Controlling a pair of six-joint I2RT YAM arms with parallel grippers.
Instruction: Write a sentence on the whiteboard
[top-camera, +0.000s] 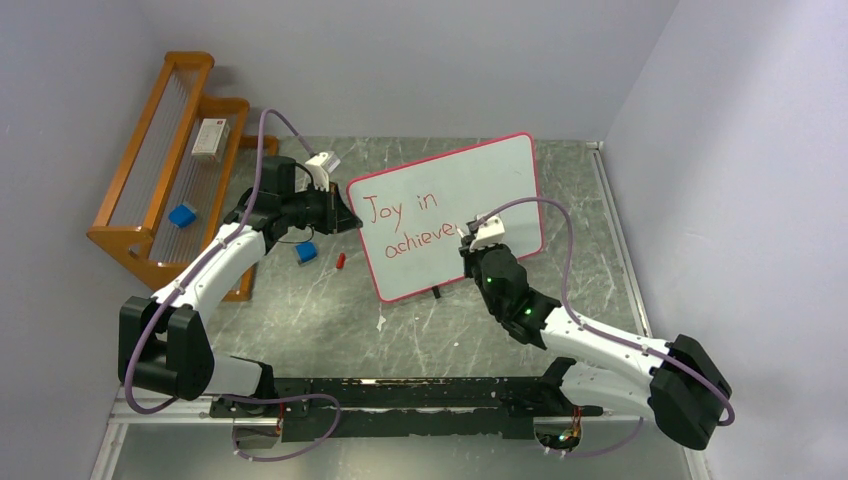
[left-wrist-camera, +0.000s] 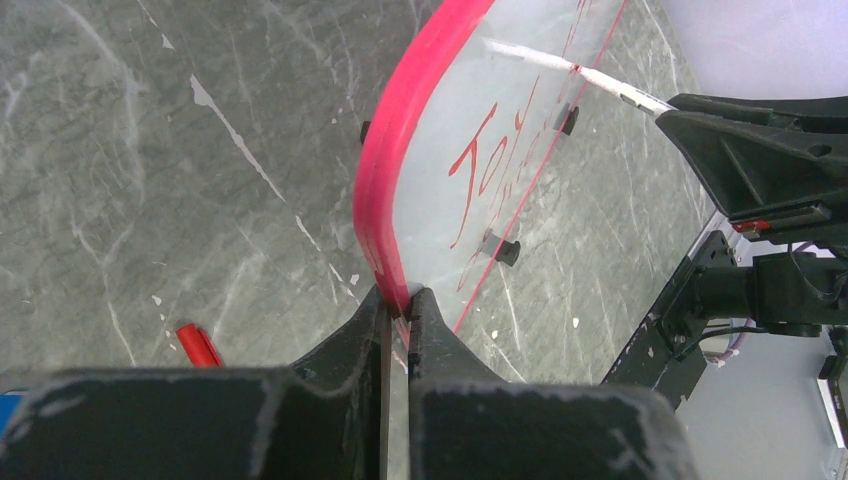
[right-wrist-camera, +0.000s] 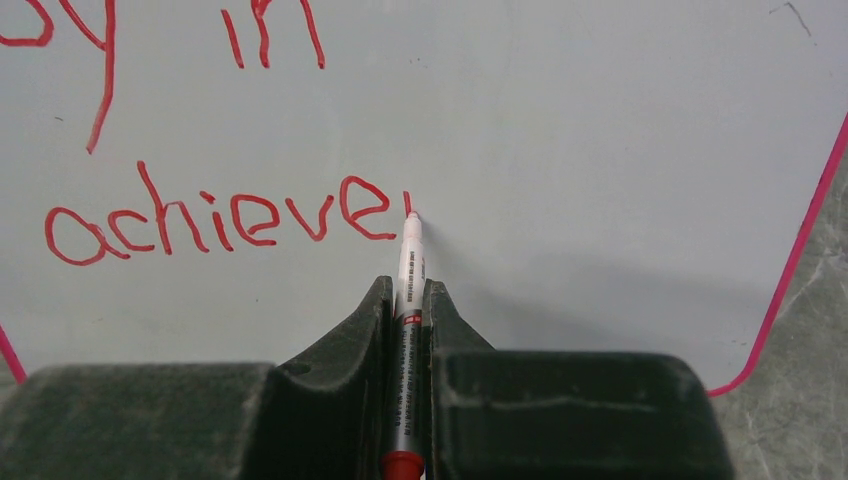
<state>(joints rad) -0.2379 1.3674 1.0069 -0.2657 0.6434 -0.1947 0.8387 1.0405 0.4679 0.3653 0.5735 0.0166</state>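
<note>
At mid-desk: the whiteboard (top-camera: 500, 190) sits skewed on the desk (top-camera: 300, 330), with a red-pink border all round. I cannot settle from these views whether it rests flat on its feet or is tipped.
Left end effector (left-wrist-camera: 400, 305): closed narrow on the board's left border, one finger on each face. Judged purpose: to brace the board so that pen pressure does not slide or turn it.
Right end effector (right-wrist-camera: 408, 290): clamped on the marker (right-wrist-camera: 409, 255). The barrel runs out between the fingers and its red butt end sits back in the grip. This keeps the nib on my wrist's line, where I can see it.
Nib contact: the tip touches the board face just after the last letter.
Red lettering (right-wrist-camera: 220, 220): "Joy in" sits on the upper line and "achieve" below it. A short fresh stroke starts at the nib.
Stage, as judged: the sentence is partly written and the lower line looks unfinished. Bare board remains to the right of the nib.
Red cap (top-camera: 341, 260): it lies on the desk left of the board, apart from it. It is likely the marker's, taken off to bare the nib.
Risk, as judged: any slip in my left grip would skew the line of letters.
Bystanders: a blue block (top-camera: 307, 252) lies near my left wrist, and a wooden rack (top-camera: 130, 240) stands far left. Neither has a part in this step.
</note>
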